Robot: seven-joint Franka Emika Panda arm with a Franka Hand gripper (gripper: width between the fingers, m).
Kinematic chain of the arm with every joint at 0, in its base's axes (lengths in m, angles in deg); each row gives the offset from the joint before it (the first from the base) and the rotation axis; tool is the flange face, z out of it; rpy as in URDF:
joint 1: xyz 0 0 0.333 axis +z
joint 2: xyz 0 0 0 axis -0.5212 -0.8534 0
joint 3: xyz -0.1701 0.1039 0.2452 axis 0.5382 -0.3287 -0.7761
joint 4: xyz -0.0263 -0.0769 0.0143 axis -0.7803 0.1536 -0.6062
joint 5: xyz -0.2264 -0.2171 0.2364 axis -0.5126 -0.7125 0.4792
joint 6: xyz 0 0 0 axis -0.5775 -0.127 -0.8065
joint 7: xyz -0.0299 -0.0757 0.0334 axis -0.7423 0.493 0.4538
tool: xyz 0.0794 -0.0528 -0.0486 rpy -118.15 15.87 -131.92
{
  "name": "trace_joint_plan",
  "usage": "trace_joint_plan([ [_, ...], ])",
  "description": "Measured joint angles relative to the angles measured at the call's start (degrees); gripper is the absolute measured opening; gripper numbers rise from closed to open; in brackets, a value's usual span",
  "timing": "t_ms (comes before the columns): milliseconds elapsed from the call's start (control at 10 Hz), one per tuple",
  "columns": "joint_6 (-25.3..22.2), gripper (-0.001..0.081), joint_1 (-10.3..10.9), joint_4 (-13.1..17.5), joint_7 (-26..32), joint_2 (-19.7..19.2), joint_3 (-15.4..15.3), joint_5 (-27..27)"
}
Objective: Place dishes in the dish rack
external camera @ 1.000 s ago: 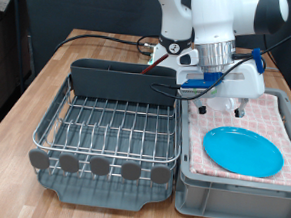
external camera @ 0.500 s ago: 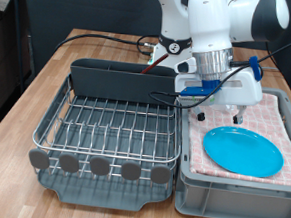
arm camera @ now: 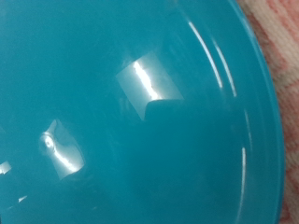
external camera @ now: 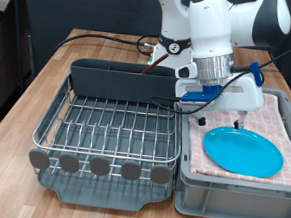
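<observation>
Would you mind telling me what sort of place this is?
Probably a lab bench staged as a kitchen: a wooden table holds a dish rack, a blue plate on cloth, and trailing cables.

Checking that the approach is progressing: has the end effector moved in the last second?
Yes. In the exterior view the end effector has dropped lower, closing on the blue plate, which lies unmoved on the checked cloth.

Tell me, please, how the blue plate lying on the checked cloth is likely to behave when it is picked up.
The blue plate looks rigid, so it should hold its shape. Its glossy face throws bright reflections in the wrist view, so it may be slippery. It lies flat on the checked cloth, so its low rim may be awkward to get under.
</observation>
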Motion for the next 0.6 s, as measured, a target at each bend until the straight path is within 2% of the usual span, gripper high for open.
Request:
trace_joint_plan([
  [600,0.0,0.0802,0.0,1.5,0.0,-1.6,-0.3,0.1],
])
